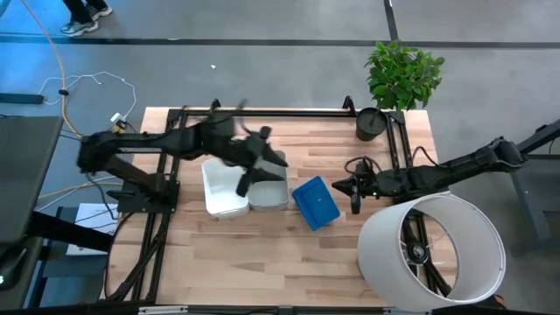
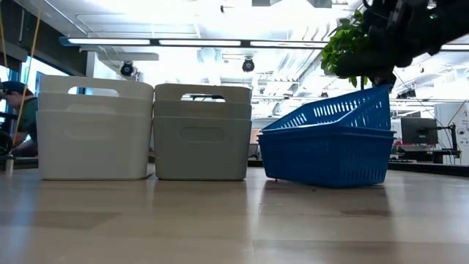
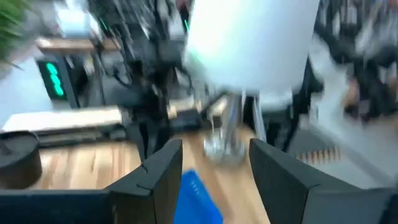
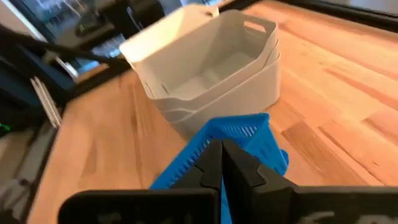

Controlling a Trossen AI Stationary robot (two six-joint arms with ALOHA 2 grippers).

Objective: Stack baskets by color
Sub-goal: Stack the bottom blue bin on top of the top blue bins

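Three basket stacks stand in a row at the table's middle: white baskets (image 1: 223, 191) (image 2: 95, 128), grey baskets (image 1: 268, 192) (image 2: 202, 132) and blue mesh baskets (image 1: 315, 203) (image 2: 326, 147). The top blue basket (image 2: 337, 110) lies tilted in the one below, its right end raised. My left gripper (image 1: 261, 171) (image 3: 214, 168) hovers open above the white and grey stacks, with nothing between its fingers. My right gripper (image 1: 354, 199) (image 4: 221, 155) is shut, just right of the blue stack, at the tilted basket's raised corner. My right gripper's shut fingertips (image 4: 211, 163) stand at the raised corner (image 4: 239, 127) (image 2: 384, 89) of the top blue basket, coming from the table's right and slanting down. I cannot tell whether they touch it.
A big white cylinder (image 1: 433, 254) with a wheel inside stands at the near right corner, close to my right arm. A black plant pot (image 1: 371, 123) with a green plant (image 1: 402, 74) sits at the far right. A person (image 2: 16, 110) shows beyond the table's left side.
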